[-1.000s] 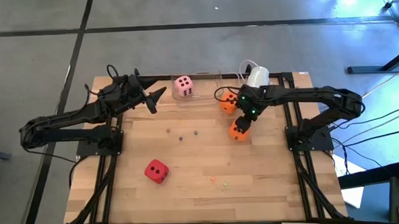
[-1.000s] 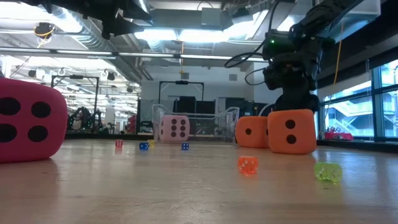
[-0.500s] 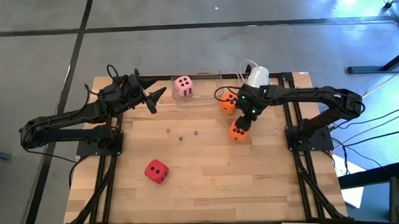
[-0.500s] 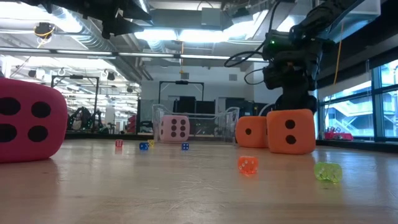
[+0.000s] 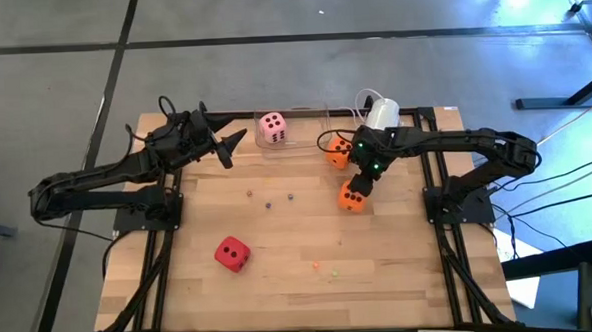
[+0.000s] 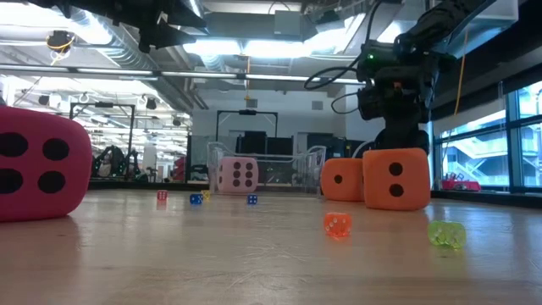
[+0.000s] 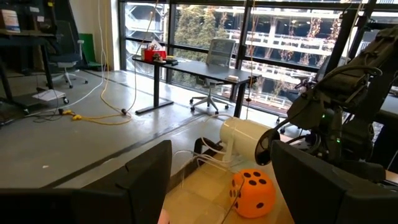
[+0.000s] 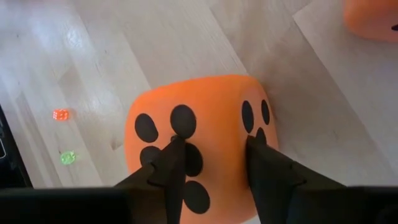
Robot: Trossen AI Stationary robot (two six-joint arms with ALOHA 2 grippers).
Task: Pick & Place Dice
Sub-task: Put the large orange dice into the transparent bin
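One orange die [image 5: 353, 196] rests on the table at the right; it also shows in the right wrist view [image 8: 193, 143] and the low view [image 6: 395, 178]. My right gripper [image 5: 361, 181] points down over it, fingers partly apart above its top face. A second orange die [image 5: 337, 152] sits just beyond it. A pale pink die [image 5: 271, 128] sits in a clear bin [image 5: 304, 121] at the far edge. A red die [image 5: 232, 254] lies near the front left. My left gripper [image 5: 231, 148] is open and empty in the air near the pink die. My right gripper comes from above, pointing down, with its two fingertips [image 8: 176, 146] over the orange die's top face [image 8: 211, 112] near one upper edge. Whether the tips touch the die, I cannot tell. The die stands on the table.
Tiny dice lie mid-table [image 5: 269, 201] and toward the front [image 5: 333, 275]. A white cylinder with a cable [image 5: 381, 112] stands at the far right corner. The arms' dark bases stand at the left [image 5: 143, 208] and right [image 5: 458, 199] edges.
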